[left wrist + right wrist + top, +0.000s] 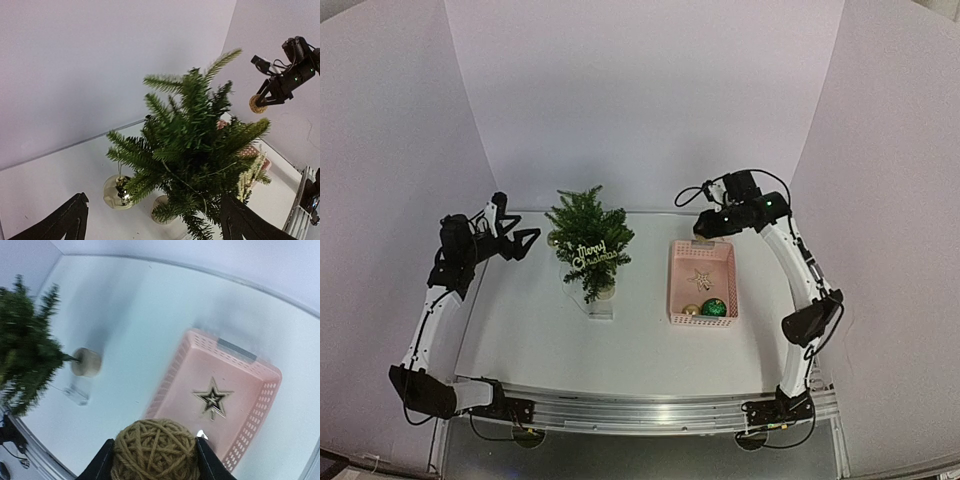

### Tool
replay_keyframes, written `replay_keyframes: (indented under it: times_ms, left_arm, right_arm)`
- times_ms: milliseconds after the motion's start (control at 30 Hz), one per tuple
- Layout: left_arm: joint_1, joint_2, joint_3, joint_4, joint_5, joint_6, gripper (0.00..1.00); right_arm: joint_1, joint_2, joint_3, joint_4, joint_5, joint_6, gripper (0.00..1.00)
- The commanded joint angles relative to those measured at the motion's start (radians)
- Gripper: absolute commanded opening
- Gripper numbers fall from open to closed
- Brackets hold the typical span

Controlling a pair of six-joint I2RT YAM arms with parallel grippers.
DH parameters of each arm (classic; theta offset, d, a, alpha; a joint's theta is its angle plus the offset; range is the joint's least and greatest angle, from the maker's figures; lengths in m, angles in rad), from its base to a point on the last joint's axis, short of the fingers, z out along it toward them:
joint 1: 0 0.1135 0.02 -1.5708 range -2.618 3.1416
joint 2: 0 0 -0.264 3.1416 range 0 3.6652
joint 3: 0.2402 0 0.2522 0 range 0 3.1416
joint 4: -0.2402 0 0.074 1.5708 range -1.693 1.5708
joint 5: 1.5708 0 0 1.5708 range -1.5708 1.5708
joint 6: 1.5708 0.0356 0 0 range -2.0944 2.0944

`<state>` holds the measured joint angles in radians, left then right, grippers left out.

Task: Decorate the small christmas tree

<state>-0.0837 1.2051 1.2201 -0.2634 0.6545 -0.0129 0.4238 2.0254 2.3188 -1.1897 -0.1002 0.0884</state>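
the table point(530, 330) is white and walled in white. the small christmas tree point(588, 240) stands upright on it left of centre, nearer the left arm, well apart from the pink basket point(673, 290) on the right. the tree looks light and top-heavy on its small pale base, with bushy needles that would give and spring back, so a push high up could probably tip it. the sensible place to steady it is low on the trunk, and ornaments likely sit best on the stiffer branch stems.

the left gripper point(520, 243) hovers just beside the tree with its jaws spread wide and nothing in them. the right gripper point(708, 228) is raised above the basket's far end, its jaws closed around a twine ball point(154, 450), which looks light, rough and easy to grip.

a glittery sign point(598, 252) on the tree reads "merry christmas". no brand or other writing is legible. a gold bauble point(116, 191) hangs low on the tree.
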Motion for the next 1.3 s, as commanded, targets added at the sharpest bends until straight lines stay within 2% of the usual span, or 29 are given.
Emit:
replay_keyframes:
  times_ms: [0,133,300,500,667,1033,1100,1267]
  left_arm:
    - [0.003,-0.075,0.075,0.009,0.149,0.262,0.92]
    - [-0.042,-0.105,0.118,-0.103,0.16,0.618,0.98]
    - [-0.226,-0.122,0.155,-0.252,0.06,1.134,1.0]
    - [-0.406,-0.115,0.166,-0.298,0.036,1.409,1.0]
    - [-0.526,-0.107,0.16,-0.311,0.005,1.471,1.0]
    - [-0.638,-0.079,0.176,-0.285,-0.034,1.501,0.99]
    - [-0.65,-0.069,0.182,-0.287,-0.038,1.501,0.97]
    - [-0.665,-0.057,0.191,-0.294,-0.044,1.503,0.82]
  right_arm:
    - [0.07,-0.147,0.005,0.137,-0.14,0.103,0.37]
    - [0.175,-0.192,0.018,0.194,-0.128,0.153,0.37]
    - [0.326,-0.198,0.019,0.33,-0.164,0.241,0.36]
    - [0.488,-0.155,0.016,0.475,-0.192,0.267,0.36]
    - [0.575,-0.11,0.042,0.527,-0.196,0.265,0.36]
    - [0.648,-0.079,0.037,0.555,-0.215,0.245,0.36]
    - [0.65,-0.072,0.038,0.561,-0.215,0.243,0.36]
    - [0.652,-0.065,0.032,0.574,-0.223,0.24,0.36]
